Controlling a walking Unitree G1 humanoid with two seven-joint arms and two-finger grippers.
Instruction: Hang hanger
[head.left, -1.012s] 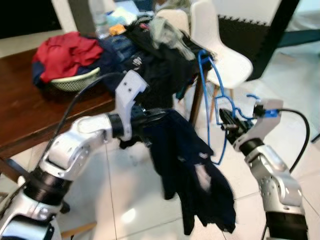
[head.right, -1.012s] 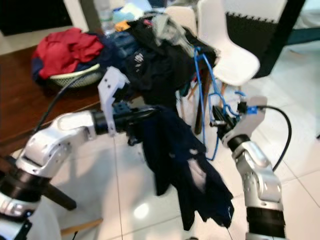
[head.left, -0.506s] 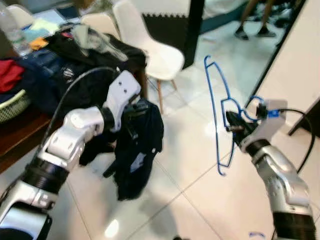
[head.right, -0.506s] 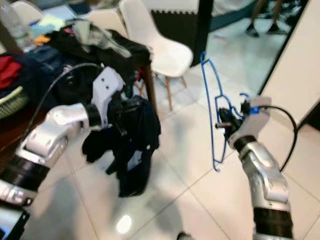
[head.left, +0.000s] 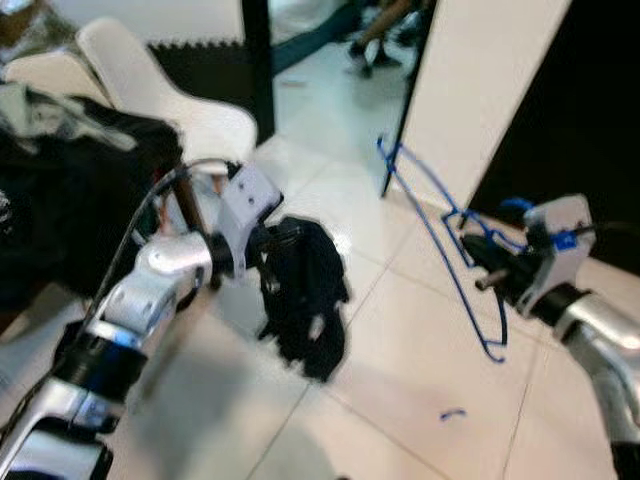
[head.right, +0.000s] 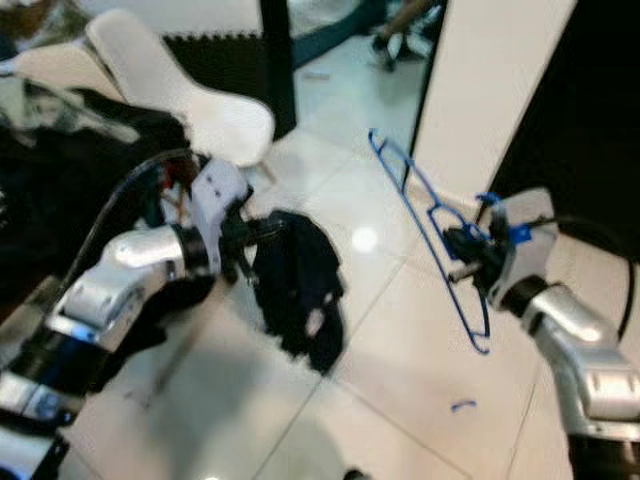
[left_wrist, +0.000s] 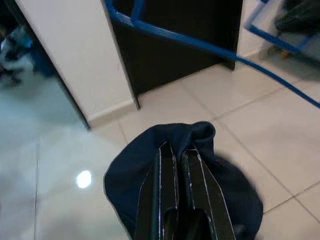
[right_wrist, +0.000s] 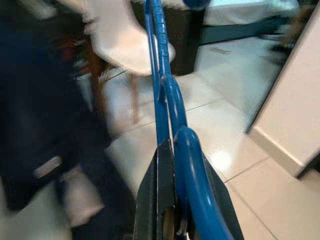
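White floor tiles (head.left: 400, 330) stretch ahead, with a white partition (head.left: 470, 90) and a dark opening beside it on the right, and a white chair (head.left: 160, 90) and a table heaped with dark clothes (head.left: 70, 200) on the left. The views are blurred, which suggests the robot is walking or turning. The right gripper (head.right: 462, 252) is closed on the blue wire hanger (head.left: 440, 240), near its hook end; the hanger's frame slants up and away toward the partition, held clear of the floor, and in the right wrist view the blue wire (right_wrist: 167, 100) runs straight out between the black fingers. The left gripper (head.left: 272, 250) is clamped on a bunched dark garment (head.left: 305, 295), which dangles below it; the left wrist view shows the two fingers (left_wrist: 167, 185) pressed close together into the cloth (left_wrist: 150, 175). Garment and hanger are well apart, so the garment is not on the hanger. I judge this to be the carrying step: the robot is bringing both items away from the table toward wherever the hanger is to hang. No rail or hook can be made out, so the next move calls for finding one, steadying the body, and then raising the right arm so that the hanger's hook goes over it. A small blue scrap (head.left: 452, 413) lies on the tiles.
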